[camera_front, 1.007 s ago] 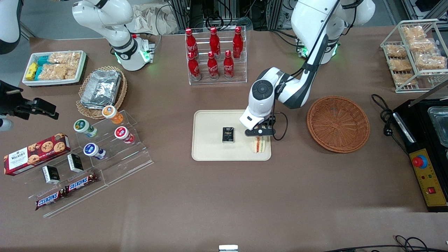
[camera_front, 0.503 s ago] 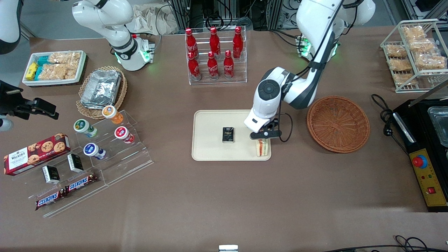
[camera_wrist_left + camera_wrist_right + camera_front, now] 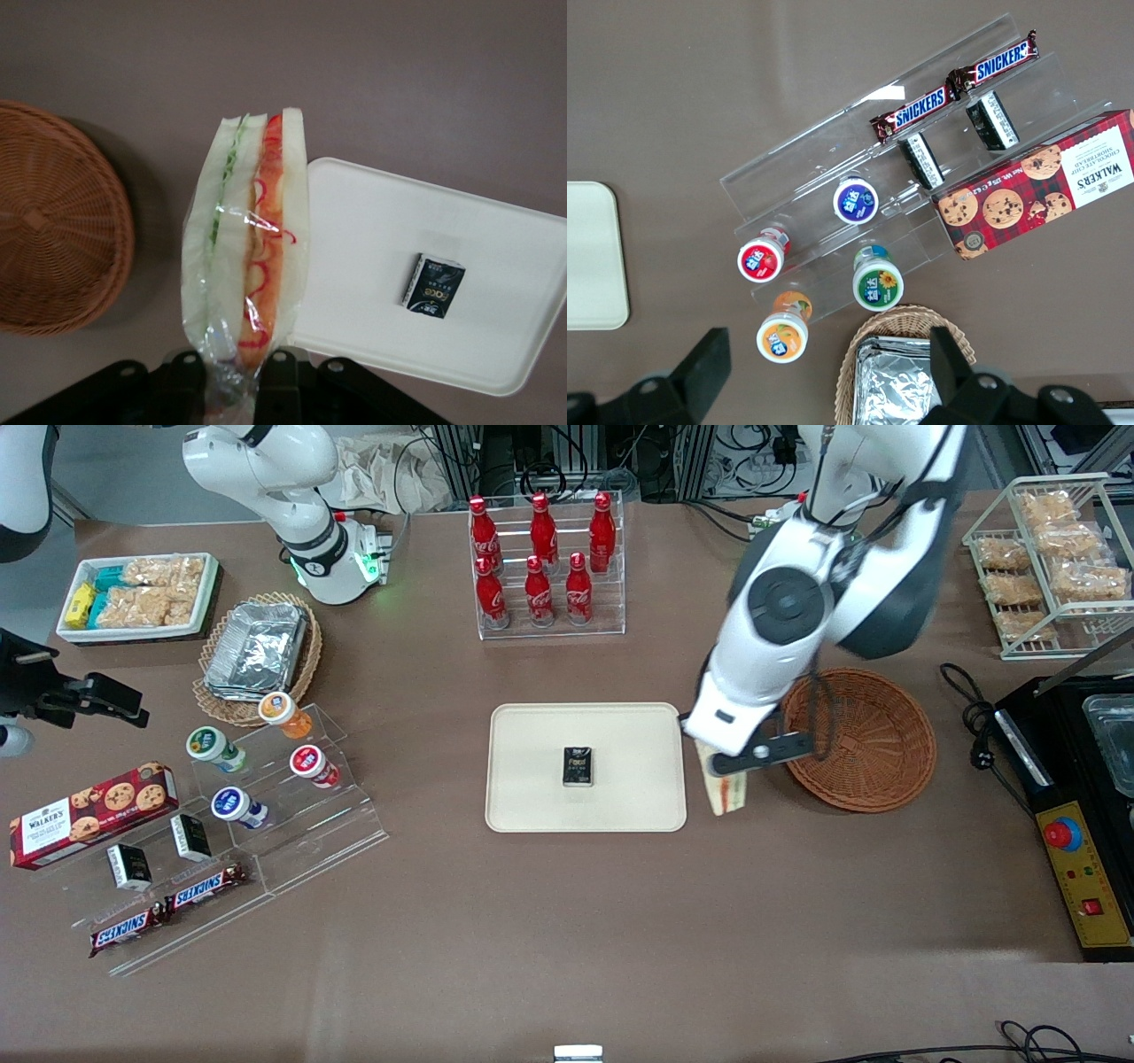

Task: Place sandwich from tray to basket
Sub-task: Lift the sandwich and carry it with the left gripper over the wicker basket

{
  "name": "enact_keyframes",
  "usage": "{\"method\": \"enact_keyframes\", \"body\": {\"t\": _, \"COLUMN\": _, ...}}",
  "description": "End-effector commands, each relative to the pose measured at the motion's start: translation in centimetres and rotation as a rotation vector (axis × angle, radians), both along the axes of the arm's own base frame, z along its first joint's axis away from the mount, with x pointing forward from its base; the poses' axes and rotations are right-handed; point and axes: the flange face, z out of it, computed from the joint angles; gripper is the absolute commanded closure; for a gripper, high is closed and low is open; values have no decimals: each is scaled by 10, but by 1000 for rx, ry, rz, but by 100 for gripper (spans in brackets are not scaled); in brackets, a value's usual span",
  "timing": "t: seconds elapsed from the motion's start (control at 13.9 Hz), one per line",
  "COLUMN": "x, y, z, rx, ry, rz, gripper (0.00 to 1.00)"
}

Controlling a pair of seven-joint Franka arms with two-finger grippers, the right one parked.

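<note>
One sandwich [image 3: 727, 795] is held by the gripper [image 3: 769, 751], its black fingers [image 3: 282, 390] closed on the bunched end of the clear wrapper, above the tabletop [image 3: 567, 921] between one pale tray [image 3: 532, 797] and one brown basket [image 3: 873, 771]. The basket lies toward the working arm's end of the table from the tray. In the front view the working arm [image 3: 762, 646] and gripper hide part of the basket and the upper part of the sandwich. One small black box [image 3: 577, 767] lies on the tray. Farther from the front camera than the tray, six red bottles [image 3: 544, 540] stand in one clear rack [image 3: 611, 618]. Toward the parked arm's end, one clear stepped stand [image 3: 292, 859] bears four lidded jars [image 3: 239, 806], two black-and-white boxes [image 3: 190, 837], two chocolate bars [image 3: 208, 887] and one cookie box [image 3: 93, 815]. Near it, one foil parcel [image 3: 257, 651] sits in a woven holder [image 3: 310, 655], and a white container [image 3: 137, 635] holds several packets [image 3: 146, 607]. Toward the working arm's end are one wire rack [image 3: 1005, 646] with several bags of wrapped bread [image 3: 1090, 583], and one black appliance [image 3: 1028, 748] with a yellow panel [image 3: 1085, 877]; a black cable [image 3: 982, 717] lies between the basket and that appliance
</note>
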Motion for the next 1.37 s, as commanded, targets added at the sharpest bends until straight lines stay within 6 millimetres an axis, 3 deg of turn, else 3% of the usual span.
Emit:
{"method": "enact_keyframes", "body": {"t": 0.0, "x": 2, "y": 35, "z": 64, "rx": -37, "ry": -4, "rz": 69, "gripper": 100}}
{"method": "enact_keyframes", "body": {"t": 0.14, "x": 3, "y": 81, "z": 113, "rx": -65, "ry": -6, "rz": 126, "gripper": 100}}
{"method": "enact_keyframes", "body": {"t": 0.29, "x": 4, "y": 128, "z": 146, "rx": -72, "ry": -16, "rz": 187, "gripper": 100}}
{"method": "enact_keyframes", "body": {"t": 0.43, "x": 1, "y": 160, "z": 162, "rx": -63, "ry": -32, "rz": 229, "gripper": 100}}
{"method": "enact_keyframes", "body": {"t": 0.58, "x": 5, "y": 196, "z": 166, "rx": -59, "ry": -35, "rz": 292, "gripper": 100}}
{"method": "enact_keyframes", "body": {"t": 0.79, "x": 7, "y": 232, "z": 157, "rx": -15, "ry": 0, "rz": 344, "gripper": 100}}
{"method": "enact_keyframes", "body": {"t": 0.93, "x": 8, "y": 253, "z": 128, "rx": 4, "ry": 61, "rz": 377, "gripper": 100}}
{"method": "enact_keyframes", "body": {"t": 1.22, "x": -1, "y": 266, "z": 69, "rx": 50, "ry": 96, "rz": 389, "gripper": 100}}
{"method": "enact_keyframes", "body": {"t": 1.29, "x": -4, "y": 280, "z": 52, "rx": 43, "ry": 97, "rz": 413, "gripper": 100}}
